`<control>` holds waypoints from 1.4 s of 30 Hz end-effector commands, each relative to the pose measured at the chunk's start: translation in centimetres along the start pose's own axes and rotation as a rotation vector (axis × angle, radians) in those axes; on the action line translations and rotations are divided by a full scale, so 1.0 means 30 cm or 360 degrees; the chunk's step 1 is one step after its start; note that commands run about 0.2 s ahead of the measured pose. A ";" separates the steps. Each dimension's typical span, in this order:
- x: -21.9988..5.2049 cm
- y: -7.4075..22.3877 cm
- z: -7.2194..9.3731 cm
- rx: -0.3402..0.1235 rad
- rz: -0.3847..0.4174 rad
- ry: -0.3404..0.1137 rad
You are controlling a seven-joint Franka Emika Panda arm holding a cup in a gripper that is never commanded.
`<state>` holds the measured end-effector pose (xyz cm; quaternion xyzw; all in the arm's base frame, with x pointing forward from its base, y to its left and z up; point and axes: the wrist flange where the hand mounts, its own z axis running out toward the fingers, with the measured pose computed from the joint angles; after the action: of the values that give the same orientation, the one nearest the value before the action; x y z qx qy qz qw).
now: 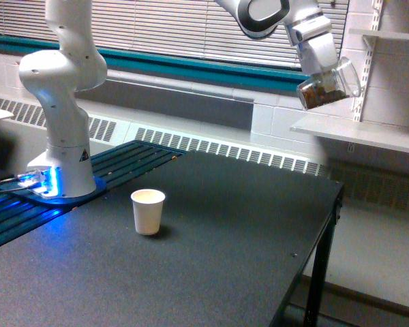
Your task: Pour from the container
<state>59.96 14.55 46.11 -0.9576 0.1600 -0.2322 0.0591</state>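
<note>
High at the exterior view's upper right, my gripper (322,63) is shut on the container (329,86), a clear rounded cup with brown granular bits lying in its lower side. The container is tilted well over on its side, its mouth toward the exterior view's right. It hangs far above the table and well to the right of the small white paper cup (148,211), which stands upright on the black table (225,259). The fingertips are hidden against the cup.
The arm's white base (61,122) stands at the table's left on a blue-lit mount. A white shelf (368,133) juts from the wall just below and behind the container. The table's right edge (327,231) drops to the floor.
</note>
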 end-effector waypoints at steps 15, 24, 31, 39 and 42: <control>0.000 0.084 0.005 -0.0016 -0.0087 0.0030; -0.031 0.192 -0.037 -0.0049 -0.0121 0.0061; -0.069 0.311 -0.088 -0.0129 -0.0166 0.0084; -0.124 0.439 -0.134 -0.0204 -0.0182 0.0152; -0.146 0.481 -0.147 -0.0232 -0.0182 0.0175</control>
<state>51.64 3.84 45.75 -0.9546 0.1329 -0.2662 -0.0182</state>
